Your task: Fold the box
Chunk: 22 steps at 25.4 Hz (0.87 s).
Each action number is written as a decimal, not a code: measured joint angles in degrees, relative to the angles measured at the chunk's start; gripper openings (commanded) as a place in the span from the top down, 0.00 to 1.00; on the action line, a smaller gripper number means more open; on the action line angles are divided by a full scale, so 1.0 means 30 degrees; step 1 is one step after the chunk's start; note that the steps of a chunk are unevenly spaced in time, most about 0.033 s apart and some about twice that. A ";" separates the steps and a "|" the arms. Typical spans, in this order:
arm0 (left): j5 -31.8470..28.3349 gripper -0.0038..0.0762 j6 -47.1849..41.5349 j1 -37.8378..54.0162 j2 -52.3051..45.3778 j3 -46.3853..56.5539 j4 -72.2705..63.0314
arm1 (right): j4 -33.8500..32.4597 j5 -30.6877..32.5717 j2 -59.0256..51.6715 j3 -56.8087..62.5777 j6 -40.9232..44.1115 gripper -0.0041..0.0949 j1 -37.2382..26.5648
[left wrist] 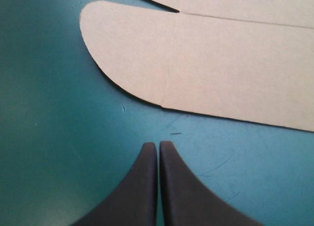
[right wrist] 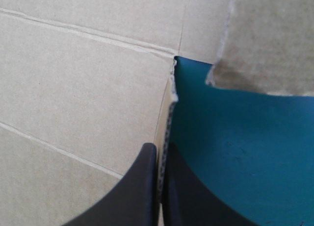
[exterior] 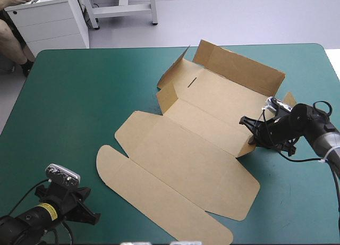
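Note:
The brown box [exterior: 186, 149] lies mid-table. Its far walls are raised, and its lid and rounded flaps lie flat toward the near-left. My right gripper [exterior: 247, 129] is at the box's right side, shut on the box. The edge of a low side wall [right wrist: 169, 108] stands between its fingertips [right wrist: 163, 152]. Another flap [right wrist: 265, 39] hangs ahead of it over the cover. My left gripper [exterior: 93, 217] rests near the table's front-left corner. It is shut on nothing [left wrist: 158, 146], a short way from the rounded lid flap [left wrist: 147, 54].
The teal-green cover [exterior: 69, 96] surrounds the box on all sides. The widest stretch is to the left. The table's right edge [exterior: 332, 80] runs close behind my right arm.

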 measured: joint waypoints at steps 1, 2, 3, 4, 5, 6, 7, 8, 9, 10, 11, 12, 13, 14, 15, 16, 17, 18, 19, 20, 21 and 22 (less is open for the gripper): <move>0.0000 0.96 0.0000 0.0000 0.0000 0.0000 0.0000 | 0.0000 -0.0082 0.0000 0.0000 -0.0428 0.98 0.0000; 0.0000 0.96 0.0000 0.0000 0.0000 0.0000 0.0000 | 0.0000 -0.0196 0.0013 -0.0050 -0.0935 0.98 0.0000; 0.0022 0.96 0.0000 0.0000 0.0000 -0.0023 0.0000 | 0.0000 -0.0196 0.0036 -0.0204 -0.1531 0.98 0.0000; 0.0149 0.96 0.0000 0.0000 0.0000 -0.0194 0.0000 | 0.0000 -0.0172 0.0036 -0.0580 -0.2530 0.98 0.0000; 0.0246 0.96 0.0000 0.0000 0.0000 -0.0374 0.0000 | -0.0005 -0.0040 0.0036 -0.0982 -0.3283 0.98 0.0000; 0.0436 0.96 0.0000 0.0000 0.0000 -0.0923 0.0092 | -0.0076 0.0248 0.0036 -0.1752 -0.4559 0.98 0.0000; 0.0512 0.96 0.0000 0.0000 0.0000 -0.1273 0.0213 | -0.0095 0.0430 0.0036 -0.2236 -0.5057 0.98 0.0000; 0.0677 0.96 0.0000 0.0000 0.0000 -0.2033 0.0586 | -0.0307 0.0902 0.0036 -0.3135 -0.6096 0.98 0.0000; 0.0704 0.96 0.0000 0.0000 0.0000 -0.2405 0.0727 | -0.0513 0.1161 0.0036 -0.3657 -0.6653 0.98 0.0000; 0.0724 0.96 0.0000 0.0000 0.0000 -0.2883 0.0893 | -0.0766 0.1450 0.0036 -0.4181 -0.7201 0.98 0.0000; 0.0724 0.96 0.0000 0.0000 0.0000 -0.3375 0.1070 | -0.0988 0.1697 0.0036 -0.4594 -0.7733 0.98 0.0000; 0.0724 0.96 0.0000 0.0000 0.0000 -0.3753 0.1163 | -0.1174 0.1894 0.0036 -0.5006 -0.8152 0.98 0.0000; 0.0728 0.96 0.0000 0.0000 0.0000 -0.4199 0.1274 | -0.1447 0.2192 0.0036 -0.5629 -0.8844 0.98 0.0000; 0.0746 0.96 0.0000 0.0000 0.0000 -0.4600 0.1373 | -0.1593 0.2395 0.0050 -0.6132 -0.9383 0.98 0.0000; 0.0745 0.96 0.0000 0.0000 0.0000 -0.4953 0.1475 | -0.1724 0.2606 0.0050 -0.6636 -1.0134 0.98 0.0000; 0.0769 0.96 0.0000 0.0000 0.0000 -0.5254 0.1501 | -0.1780 0.2795 0.0050 -0.7137 -1.0942 0.98 0.0000; 0.0787 0.96 0.0000 0.0000 0.0000 -0.5453 0.1516 | -0.1828 0.2925 0.0050 -0.7534 -1.1622 0.98 0.0000; 0.0817 0.96 0.0000 0.0000 0.0000 -0.5663 0.1516 | -0.1828 0.3031 0.0050 -0.8009 -1.2521 0.98 0.0000; 0.0814 0.96 0.0000 0.0000 0.0000 -0.5810 0.1516 | -0.1828 0.3109 0.0050 -0.8463 -1.3454 0.98 0.0000; 0.0830 0.96 0.0000 0.0000 0.0000 -0.5901 0.1516 | -0.1828 0.3130 0.0072 -0.8824 -1.4361 0.98 0.0000; 0.0871 0.96 0.0000 0.0000 0.0000 -0.5931 0.1516 | -0.1806 0.3135 0.0142 -0.9274 -1.5169 0.98 0.0000; 0.0870 0.96 0.0000 0.0000 0.0000 -0.5958 0.1516 | -0.1743 0.3135 0.0236 -0.9706 -1.5851 0.98 0.0000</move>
